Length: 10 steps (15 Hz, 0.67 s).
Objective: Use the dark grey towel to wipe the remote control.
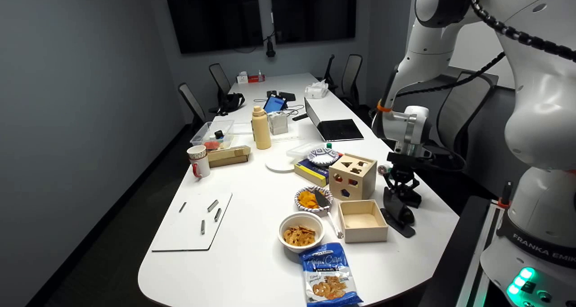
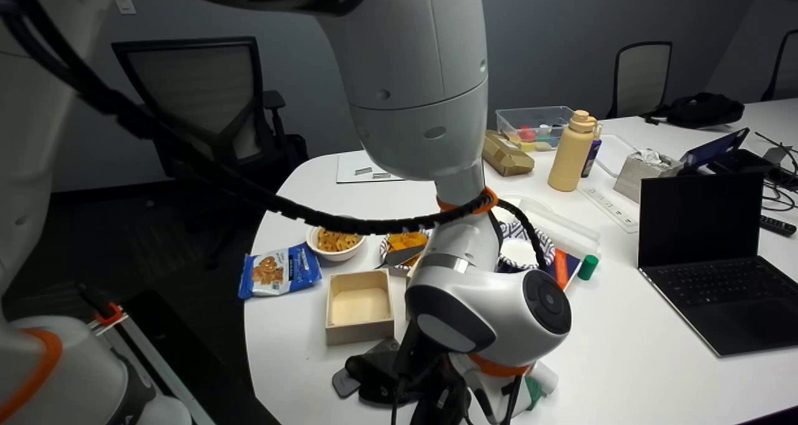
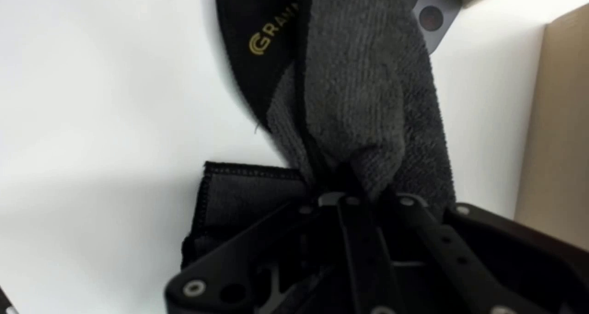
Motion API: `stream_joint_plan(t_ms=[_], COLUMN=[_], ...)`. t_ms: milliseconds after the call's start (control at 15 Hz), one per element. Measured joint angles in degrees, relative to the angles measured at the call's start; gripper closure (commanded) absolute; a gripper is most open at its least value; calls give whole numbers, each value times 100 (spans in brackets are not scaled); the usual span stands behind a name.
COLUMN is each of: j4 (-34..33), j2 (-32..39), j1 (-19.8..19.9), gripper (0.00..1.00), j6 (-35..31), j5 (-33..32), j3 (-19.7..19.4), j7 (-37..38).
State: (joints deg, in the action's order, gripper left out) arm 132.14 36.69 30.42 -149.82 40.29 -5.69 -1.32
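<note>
Nearest in the wrist view, the fingers [image 3: 361, 245] are clamped on a bunched fold of the dark grey towel [image 3: 359, 93], which stretches toward twelve o'clock. At about one o'clock from them, what is likely the remote control [image 3: 435, 14] lies on the bench [image 3: 92, 97], partly under the dark grey towel; in an exterior view the remote control [image 1: 407, 232] seems to run from half past ten to half past four, the line a wipe should follow.
</note>
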Motion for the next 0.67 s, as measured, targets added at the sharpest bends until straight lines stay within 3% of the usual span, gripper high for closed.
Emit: stream_joint_plan(t_ms=[333,667], j4=[79,450], j2=[-41,-368], j1=[-127,-621], gripper=[98,98], j6=[-584,-1029], j5=[386,258], j3=[101,-157], j7=[-233,-193])
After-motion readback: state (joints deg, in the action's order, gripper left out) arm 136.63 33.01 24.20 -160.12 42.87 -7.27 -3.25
